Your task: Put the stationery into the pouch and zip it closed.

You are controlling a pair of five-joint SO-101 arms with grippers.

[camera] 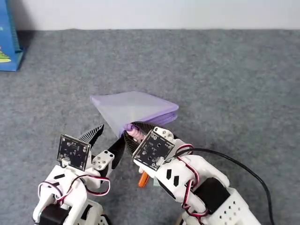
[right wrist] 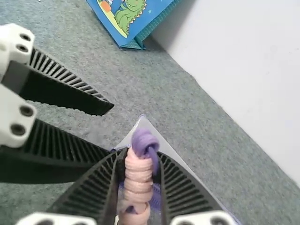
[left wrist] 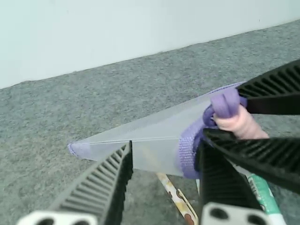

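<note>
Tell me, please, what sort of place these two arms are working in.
Probably an indoor tabletop robot workstation: a grey carpet-like table cover, a plain white wall behind it, and the right gripper shut on the pink ribbed pull of a translucent purple pouch.

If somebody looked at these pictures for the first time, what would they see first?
Probably the see-through purple pouch in the middle of the grey table, with the right tool shut on its pink ribbed pull. Next, the left tool, open beside it at the pouch's near edge. A blue dinosaur box stands at the table's far left corner.
</note>
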